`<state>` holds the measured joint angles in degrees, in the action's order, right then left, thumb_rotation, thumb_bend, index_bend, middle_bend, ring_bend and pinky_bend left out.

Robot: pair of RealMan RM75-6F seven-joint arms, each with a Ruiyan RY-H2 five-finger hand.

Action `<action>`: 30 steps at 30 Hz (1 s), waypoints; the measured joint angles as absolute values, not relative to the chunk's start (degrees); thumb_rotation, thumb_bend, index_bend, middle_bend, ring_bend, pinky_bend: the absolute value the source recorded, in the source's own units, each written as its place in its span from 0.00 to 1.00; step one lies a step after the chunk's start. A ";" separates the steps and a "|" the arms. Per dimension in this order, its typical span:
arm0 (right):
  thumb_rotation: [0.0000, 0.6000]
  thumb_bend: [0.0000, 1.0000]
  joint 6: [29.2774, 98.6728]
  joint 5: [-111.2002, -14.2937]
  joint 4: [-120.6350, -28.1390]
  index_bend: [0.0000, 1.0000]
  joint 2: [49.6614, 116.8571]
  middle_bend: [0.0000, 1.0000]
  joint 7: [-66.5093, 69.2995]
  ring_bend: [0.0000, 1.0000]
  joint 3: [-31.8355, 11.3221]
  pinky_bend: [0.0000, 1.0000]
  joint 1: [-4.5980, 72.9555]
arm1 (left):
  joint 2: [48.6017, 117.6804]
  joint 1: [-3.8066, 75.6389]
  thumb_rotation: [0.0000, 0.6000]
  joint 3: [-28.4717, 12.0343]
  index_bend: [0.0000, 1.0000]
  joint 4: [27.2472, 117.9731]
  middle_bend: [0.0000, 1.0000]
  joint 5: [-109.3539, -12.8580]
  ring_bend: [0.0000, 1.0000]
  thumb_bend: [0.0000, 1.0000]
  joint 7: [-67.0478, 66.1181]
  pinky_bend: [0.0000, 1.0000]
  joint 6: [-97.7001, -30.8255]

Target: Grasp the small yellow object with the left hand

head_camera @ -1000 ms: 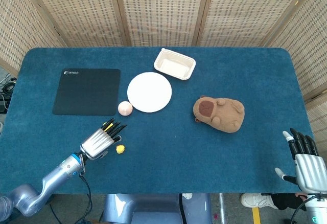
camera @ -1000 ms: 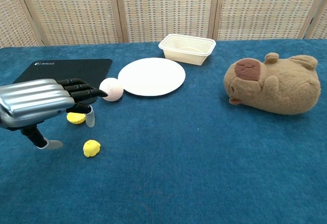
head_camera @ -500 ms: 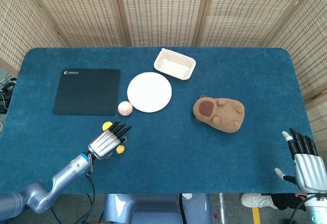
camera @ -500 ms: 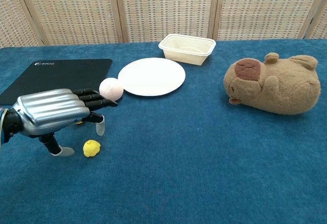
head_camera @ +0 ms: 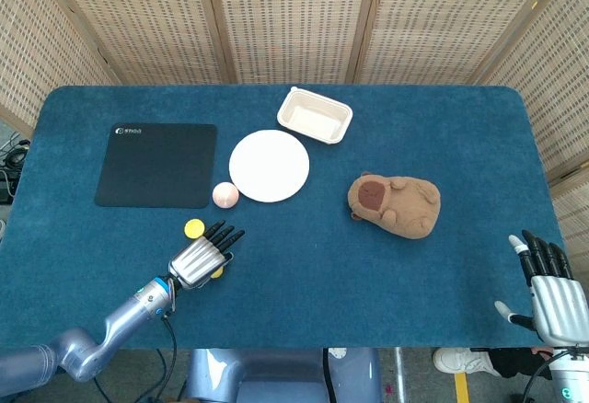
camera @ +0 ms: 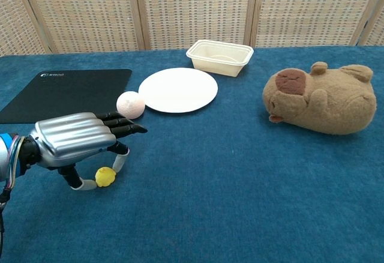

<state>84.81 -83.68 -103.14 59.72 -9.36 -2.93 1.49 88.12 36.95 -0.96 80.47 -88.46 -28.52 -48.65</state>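
Note:
The small yellow object (camera: 106, 176) lies on the blue tablecloth, just below my left hand (camera: 78, 140). The fingers stretch out flat above it. The thumb tip (camera: 86, 184) rests on the cloth against the object's left side, and one finger (camera: 122, 152) curls down just above its right side. Nothing is clasped. In the head view the left hand (head_camera: 198, 258) covers most of the small yellow object (head_camera: 218, 272). My right hand (head_camera: 551, 291) hangs open off the table's near right corner, far from everything.
A second yellow piece (head_camera: 193, 229) and a pink ball (head_camera: 225, 195) lie just beyond the left hand. Farther back are a black mat (head_camera: 156, 164), a white plate (head_camera: 269, 166) and a cream tray (head_camera: 315, 116). A brown plush capybara (head_camera: 394, 203) lies to the right.
My left hand has moved rightward and lowered over the small yellow object, so the thumb now lies against it. The second yellow piece has come out from under the hand. The right hand has not moved.

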 measured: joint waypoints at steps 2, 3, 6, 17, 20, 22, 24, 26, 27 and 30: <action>1.00 0.00 84.77 -83.60 -103.17 0.06 59.64 0.00 -9.20 0.00 -2.95 0.00 1.51 | 88.13 37.00 1.00 -0.89 0.53 80.57 0.00 -88.25 0.00 0.29 -28.68 0.00 -49.02; 1.00 0.00 84.74 -83.54 -103.17 0.06 59.61 0.00 -9.13 0.00 -2.96 0.00 1.52 | 88.11 37.00 1.00 -0.89 0.53 80.62 0.00 -88.14 0.00 0.29 -28.82 0.00 -49.30; 1.00 0.00 84.77 -83.54 -103.20 0.06 59.53 0.00 -9.03 0.00 -2.97 0.00 1.52 | 87.72 36.97 1.00 -1.20 0.53 81.04 0.00 -87.72 0.00 0.29 -29.06 0.00 -50.32; 1.00 0.00 84.68 -83.24 -103.37 0.06 59.17 0.00 -7.83 0.00 -3.10 0.00 1.57 | 84.12 37.83 1.00 -8.47 0.52 81.21 0.00 -79.64 0.00 0.30 -24.71 0.00 -53.23; 1.00 0.00 84.47 -82.80 -103.28 0.06 58.87 0.00 -7.09 0.00 -3.33 0.00 1.67 | 84.33 38.48 1.00 -9.72 0.52 78.92 0.00 -75.97 0.00 0.29 -23.56 0.00 -52.05; 1.00 0.00 84.26 -82.53 -103.19 0.06 58.74 0.00 -6.78 0.00 -3.42 0.00 1.74 | 84.94 38.95 1.00 -9.88 0.52 77.17 0.00 -74.79 0.00 0.29 -22.68 0.00 -51.11; 1.00 0.00 84.02 -82.20 -103.13 0.06 58.61 0.00 -6.52 0.00 -3.52 0.00 1.83 | 85.88 39.29 1.00 -9.62 0.52 75.94 0.00 -74.51 0.00 0.29 -21.99 0.00 -50.68; 1.00 0.00 83.96 -82.14 -103.12 0.06 58.50 0.00 -6.30 0.00 -3.57 0.00 1.87 | 86.72 39.48 1.00 -9.21 0.52 75.12 0.00 -74.42 0.00 0.29 -21.59 0.00 -50.53; 1.00 0.00 84.00 -82.16 -103.14 0.06 58.45 0.00 -6.20 0.00 -3.57 0.00 1.86 | 87.20 39.58 1.00 -8.95 0.52 74.64 0.00 -74.36 0.00 0.29 -21.50 0.00 -50.50; 1.00 0.00 84.24 -82.26 -103.22 0.06 58.25 0.00 -5.78 0.00 -3.60 0.00 1.76 | 88.41 39.75 1.00 -8.36 0.52 73.64 0.00 -74.03 0.00 0.29 -21.57 0.00 -50.44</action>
